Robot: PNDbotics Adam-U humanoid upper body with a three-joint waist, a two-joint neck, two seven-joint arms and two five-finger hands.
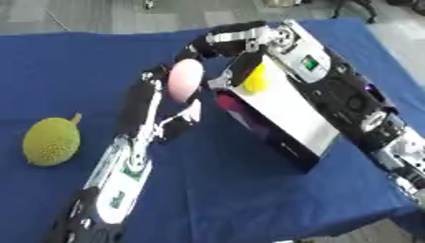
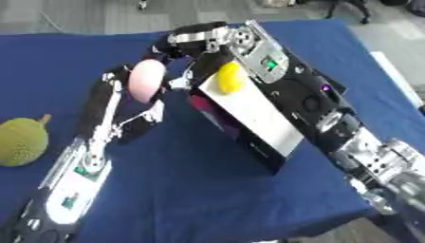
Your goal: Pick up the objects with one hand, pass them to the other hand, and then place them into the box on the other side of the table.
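Your left robot hand (image 1: 170,102) reaches up from the bench's near left corner toward the middle of the bench (image 1: 232,190), which is covered in blue cloth. Its fingers run up behind a pink egg-shaped object (image 1: 185,79) and its thumb sits below and in front of it, so the hand is grasping the pink object and holding it clear of the cloth.

Your right robot hand (image 1: 217,45) comes in from the right edge, its arm stretched across the top of the box (image 1: 282,121). Its dark fingers curl down toward the top of the pink object from the far side, but you cannot tell from either view whether they touch it or close around it.

The box lies on the right half of the bench, a long white carton with dark sides, tilted so one end faces the left robot hand. A dark reddish shape is printed on one of the dark sides; it is too dim to make out. A yellow rounded object (image 2: 230,78) sits at the box's far end, right under the right forearm and just beside the pink object.

A green spiky fruit (image 1: 51,141) with a short stem, like a small durian, rests on the cloth near the bench's left edge, well apart from both hands and from the box.
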